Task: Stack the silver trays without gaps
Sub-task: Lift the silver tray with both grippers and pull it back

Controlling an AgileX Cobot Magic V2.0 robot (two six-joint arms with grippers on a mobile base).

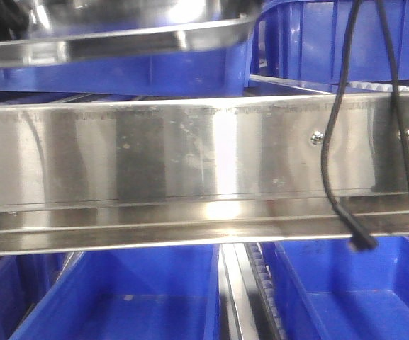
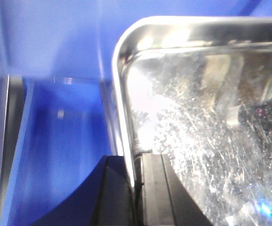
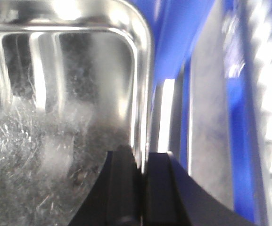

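One silver tray showed in the front view, at the top left, in front of and above the upper left blue bin. Its long rim ran slightly tilted, the right end higher in the picture. Whether it rested on the bin or hung clear of it could not be told.

In the left wrist view the left gripper was clamped on the tray. One black finger lay outside the out-turned rim and the other lay inside, with the thin rim pinched between them. The tray stretched away to the right of this gripper, its rounded corner lay ahead of the fingers, and its scratched, shiny floor filled the right half of the view. Blue plastic lay below on the left.

The right wrist view mirrored this. The right gripper was closed on the opposite rim of the tray, one finger inside the pan and the other outside. The tray spread to the left of that gripper, with its rounded corner ahead.

So the tray was held by both short sides, between the two grippers.

Below it in the front view ran a long flat steel rail with two screws near its right end. A black cable hung across the rail there. Under the rail stood more blue bins, one at lower left and one at lower right.
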